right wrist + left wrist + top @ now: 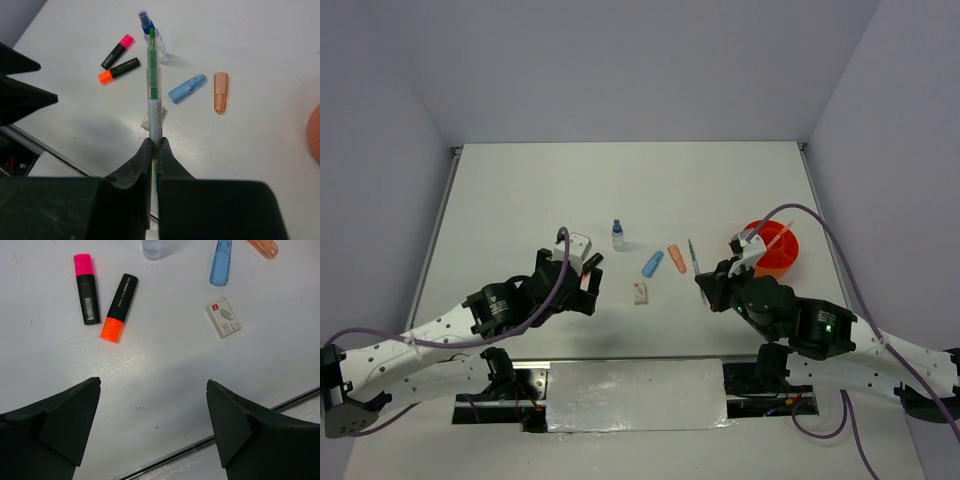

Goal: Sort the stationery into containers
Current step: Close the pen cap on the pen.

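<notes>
bowl (pixel 787 258), orange, sits right of my right gripper (pixel 154 143), a pale stick (pixel 775 232) across it. those fingers pinch a thin pen (pixel 154 95). my left gripper (pixel 153 382) gapes wide, holding nothing. ahead of it, the white block (pixel 223 317) has a red label, too small to read.

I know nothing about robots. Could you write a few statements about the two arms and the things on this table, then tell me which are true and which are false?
1. The right tool is clamped on a thin pen. True.
2. The left tool grips the pink-capped highlighter. False: it is open and empty, and that highlighter lies on the table.
3. The blue marker lies inside the orange bowl. False: it lies on the table beside the peach marker.
4. The white block lies on the table, outside the bowl. True.
</notes>
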Available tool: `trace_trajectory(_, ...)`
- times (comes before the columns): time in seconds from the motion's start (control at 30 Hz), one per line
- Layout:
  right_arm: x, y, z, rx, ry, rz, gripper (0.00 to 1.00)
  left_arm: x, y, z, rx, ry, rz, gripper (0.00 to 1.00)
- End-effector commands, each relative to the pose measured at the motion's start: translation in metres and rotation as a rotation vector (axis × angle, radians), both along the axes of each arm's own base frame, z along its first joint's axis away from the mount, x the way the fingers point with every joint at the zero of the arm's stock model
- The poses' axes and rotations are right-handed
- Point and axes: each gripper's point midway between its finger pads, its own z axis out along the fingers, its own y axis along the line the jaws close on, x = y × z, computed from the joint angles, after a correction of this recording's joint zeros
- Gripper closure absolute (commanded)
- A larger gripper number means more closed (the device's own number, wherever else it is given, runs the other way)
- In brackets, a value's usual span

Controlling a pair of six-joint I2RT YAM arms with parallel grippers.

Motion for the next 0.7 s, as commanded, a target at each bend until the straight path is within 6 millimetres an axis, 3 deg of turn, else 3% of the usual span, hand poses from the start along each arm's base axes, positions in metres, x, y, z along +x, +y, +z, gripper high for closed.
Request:
trace_trajectory(0.0, 0.005, -0.017, 0.014, 0.097, -0.004, -0.104, 1.00, 0.004, -0.017, 0.012, -0.064, 0.006, -0.007, 0.01)
trace_trajectory(0.13, 0.007, -0.040, 0.019, 0.143, 0.020, -0.213, 1.00, 0.002, -0.030, 0.005, -0.060, 0.028, -0.070, 0.01)
trace_trajectory(0.27, 0.003, -0.061, 0.025, 0.164, 0.037, -0.269, 1.00, -0.007, -0.060, -0.003, -0.132, 0.091, -0.167, 0.01)
trace_trajectory(0.33, 0.001, -0.071, 0.035, 0.214, 0.052, -0.310, 1.00, -0.013, -0.088, -0.004, -0.193, 0.140, -0.249, 0.01)
trace_trajectory(0.37, -0.001, -0.080, 0.029, 0.207, 0.083, -0.351, 1.00, -0.014, -0.098, -0.003, -0.210, 0.156, -0.272, 0.01)
trace_trajectory(0.43, -0.002, -0.096, 0.032, 0.214, 0.091, -0.408, 1.00, -0.016, -0.124, 0.009, -0.236, 0.143, -0.311, 0.01)
trace_trajectory(0.47, -0.005, -0.104, 0.037, 0.217, 0.098, -0.417, 1.00, -0.015, -0.138, -0.003, -0.199, 0.159, -0.324, 0.01)
trace_trajectory(0.5, -0.006, -0.106, 0.041, 0.241, 0.105, -0.420, 1.00, -0.016, -0.160, 0.013, -0.230, 0.131, -0.364, 0.01)
trace_trajectory(0.53, -0.009, -0.106, 0.044, 0.250, 0.111, -0.402, 1.00, -0.017, -0.173, 0.013, -0.224, 0.130, -0.402, 0.01)
trace_trajectory(0.57, -0.010, -0.108, 0.052, 0.271, 0.093, -0.380, 1.00, -0.014, -0.188, -0.003, -0.197, 0.156, -0.423, 0.01)
trace_trajectory(0.63, -0.012, -0.115, 0.056, 0.295, 0.091, -0.387, 1.00, -0.012, -0.228, 0.015, -0.296, 0.114, -0.525, 0.01)
trace_trajectory(0.67, -0.014, -0.124, 0.062, 0.319, 0.082, -0.394, 1.00, -0.011, -0.243, 0.001, -0.292, 0.127, -0.554, 0.01)
